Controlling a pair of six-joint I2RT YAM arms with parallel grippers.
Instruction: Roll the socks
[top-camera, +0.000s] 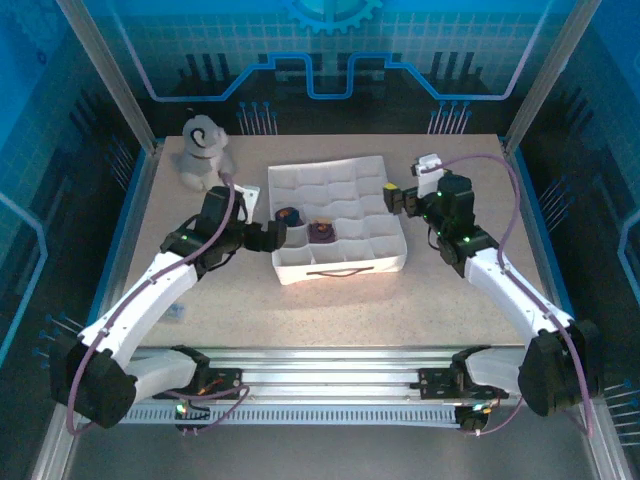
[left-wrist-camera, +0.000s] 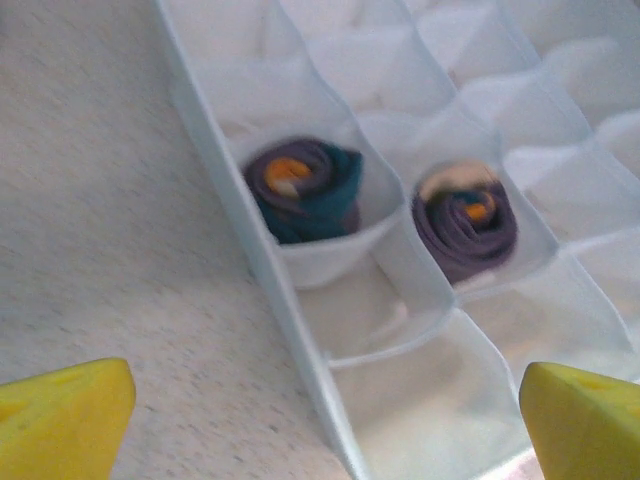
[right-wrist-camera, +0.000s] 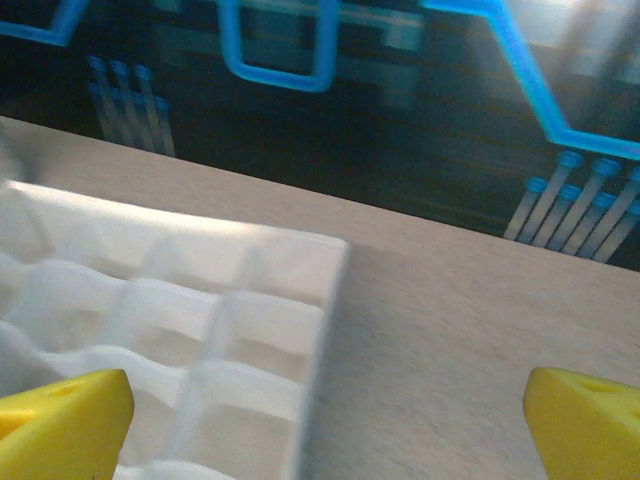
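Note:
Two socks lie rolled up in neighbouring cells of a white divided tray (top-camera: 342, 268). The purple roll with navy and orange (top-camera: 288, 216) (left-wrist-camera: 303, 187) fills a cell at the tray's left edge. The second purple roll with an orange centre (top-camera: 323, 231) (left-wrist-camera: 467, 225) sits one cell to its right. My left gripper (top-camera: 275, 237) (left-wrist-camera: 325, 425) hovers at the tray's left wall (left-wrist-camera: 255, 260), open and holding nothing, its yellow fingertips (left-wrist-camera: 60, 420) wide apart. My right gripper (top-camera: 392, 198) (right-wrist-camera: 320, 425) is open over the tray's far right corner (right-wrist-camera: 330, 290), also holding nothing.
A grey-white plush dog (top-camera: 203, 150) sits at the table's back left. Bare tabletop (top-camera: 330, 315) stretches in front of the tray and to its right (right-wrist-camera: 480, 330).

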